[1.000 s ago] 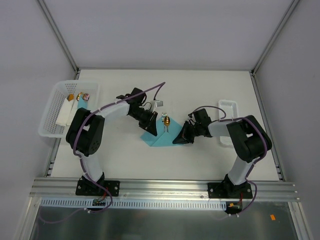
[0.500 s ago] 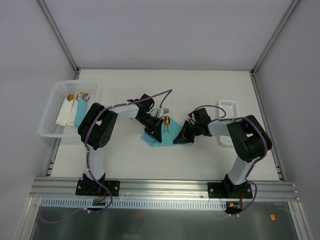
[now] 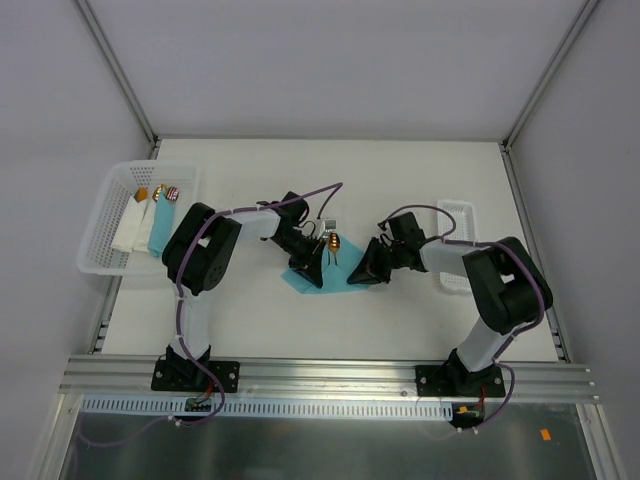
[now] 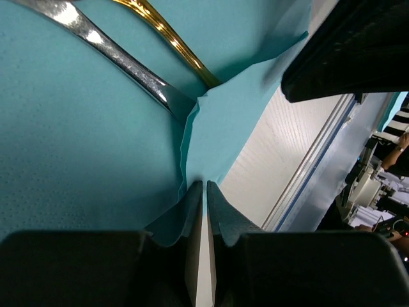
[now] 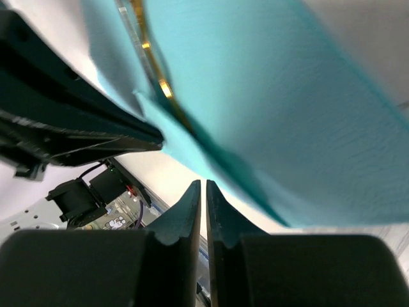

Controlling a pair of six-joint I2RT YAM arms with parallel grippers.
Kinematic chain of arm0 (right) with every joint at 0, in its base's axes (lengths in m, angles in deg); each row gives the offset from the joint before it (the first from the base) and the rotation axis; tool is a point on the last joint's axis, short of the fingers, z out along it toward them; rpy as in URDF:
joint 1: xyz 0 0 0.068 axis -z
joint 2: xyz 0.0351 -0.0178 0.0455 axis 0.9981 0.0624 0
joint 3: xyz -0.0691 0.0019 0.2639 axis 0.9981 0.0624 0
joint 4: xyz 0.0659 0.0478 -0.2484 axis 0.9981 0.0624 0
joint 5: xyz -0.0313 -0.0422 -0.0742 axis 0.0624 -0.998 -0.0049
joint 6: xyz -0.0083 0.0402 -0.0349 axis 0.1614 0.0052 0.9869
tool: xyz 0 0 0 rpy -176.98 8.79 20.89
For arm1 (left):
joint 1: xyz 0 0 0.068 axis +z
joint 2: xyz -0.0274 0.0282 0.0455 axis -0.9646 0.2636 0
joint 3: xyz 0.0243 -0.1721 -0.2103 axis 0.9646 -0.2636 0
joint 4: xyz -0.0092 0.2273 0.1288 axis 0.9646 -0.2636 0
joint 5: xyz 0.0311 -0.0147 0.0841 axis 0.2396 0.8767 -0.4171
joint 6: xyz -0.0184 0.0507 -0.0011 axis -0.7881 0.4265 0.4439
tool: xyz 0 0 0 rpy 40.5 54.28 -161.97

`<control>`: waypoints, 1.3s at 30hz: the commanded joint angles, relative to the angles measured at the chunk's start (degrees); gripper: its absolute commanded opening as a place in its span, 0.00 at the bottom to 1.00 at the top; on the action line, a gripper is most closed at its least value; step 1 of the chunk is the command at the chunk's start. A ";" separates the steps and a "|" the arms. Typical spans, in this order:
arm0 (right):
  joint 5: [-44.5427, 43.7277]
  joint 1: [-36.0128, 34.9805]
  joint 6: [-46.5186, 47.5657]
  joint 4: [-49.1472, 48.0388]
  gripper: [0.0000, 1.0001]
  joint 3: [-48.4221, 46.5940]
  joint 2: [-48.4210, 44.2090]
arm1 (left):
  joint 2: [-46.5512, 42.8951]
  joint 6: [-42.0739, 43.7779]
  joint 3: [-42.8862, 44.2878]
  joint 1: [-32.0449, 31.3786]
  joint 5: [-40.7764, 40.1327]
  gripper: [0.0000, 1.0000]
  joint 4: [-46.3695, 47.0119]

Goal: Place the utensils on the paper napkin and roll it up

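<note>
The turquoise paper napkin [image 3: 322, 279] lies partly folded mid-table, between my two grippers. The gold and silver utensils [image 3: 332, 243] stick out at its far edge. In the left wrist view, two slim handles [image 4: 167, 39] run under a raised fold of the napkin [image 4: 77, 147]. My left gripper [image 3: 308, 266] is at the napkin's left side, shut on that fold [image 4: 200, 184]. My right gripper [image 3: 362, 271] is at the napkin's right edge with its jaws shut. Its tips [image 5: 203, 184] sit just off the blurred napkin [image 5: 281, 102], with nothing seen between them. A gold handle [image 5: 151, 59] shows there.
A white basket [image 3: 104, 222] holding a few items stands at the left table edge. A small white tray [image 3: 456, 214] sits behind the right arm. The table's front rail runs along the near edge.
My left gripper has moved down and right along the napkin, whose visible area has shrunk. My right gripper has barely moved.
</note>
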 commanded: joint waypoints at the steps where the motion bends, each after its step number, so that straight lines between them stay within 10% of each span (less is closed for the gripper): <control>1: 0.09 -0.03 1.26 1.41 0.10 -2.13 -5.65 | 0.94 -0.61 0.63 -0.08 -2.02 0.08 0.12; 39: 2.03 3.91 1.70 -2.37 0.06 5.25 2.42 | 2.79 -0.70 -1.04 1.06 -2.55 0.06 0.12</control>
